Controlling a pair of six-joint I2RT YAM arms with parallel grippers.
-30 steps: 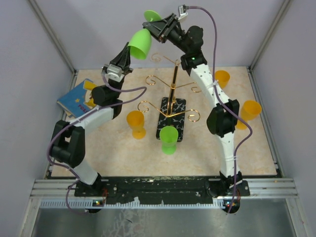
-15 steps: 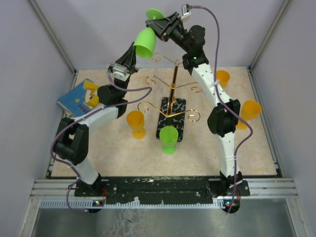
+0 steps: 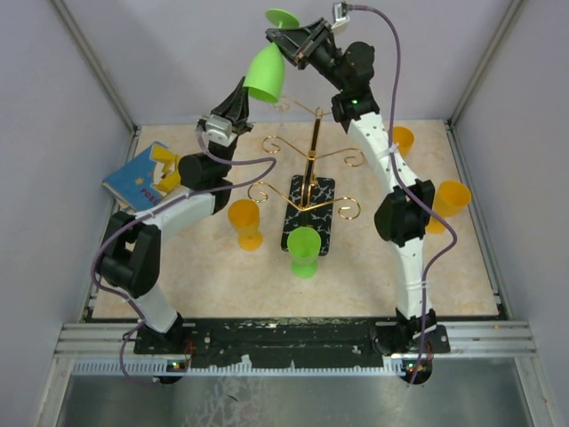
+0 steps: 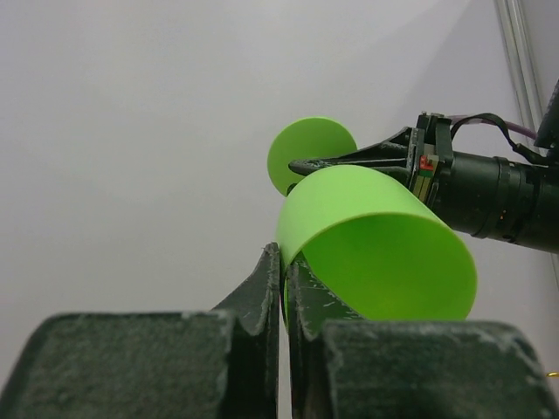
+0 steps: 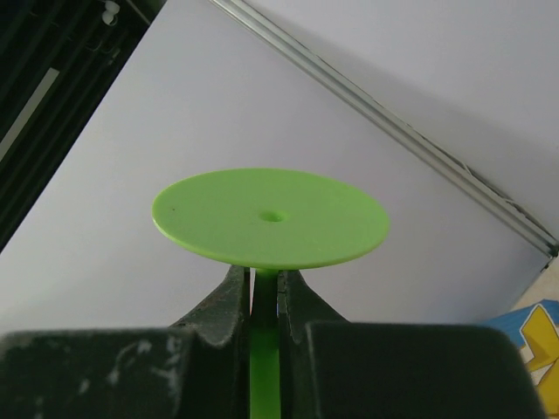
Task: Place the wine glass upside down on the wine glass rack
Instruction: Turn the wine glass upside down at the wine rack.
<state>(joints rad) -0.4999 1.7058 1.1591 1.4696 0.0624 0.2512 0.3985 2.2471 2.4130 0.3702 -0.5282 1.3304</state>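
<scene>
Overhead, wine glass (image 3: 265, 75) stem (mostly hidden) between right fingers (image 5: 223, 307).

both arms are raised high and bent at the elbow, wrists angled toward each other. the left gripper (image 3: 241, 90) is pinched on the rim of the wine glass (image 3: 265, 73), and the right gripper (image 3: 280, 38) is clamped on its stem just under the foot.

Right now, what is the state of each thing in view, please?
Held green wine glass: upside down, in the air.
Right gripper: shut on its stem.
Left gripper: shut on its rim.
Wine glass rack: upright on the table.
Second green wine glass: upright before the rack.
Orange wine glass: upright beside the rack.
Blue book: lying flat.
</scene>
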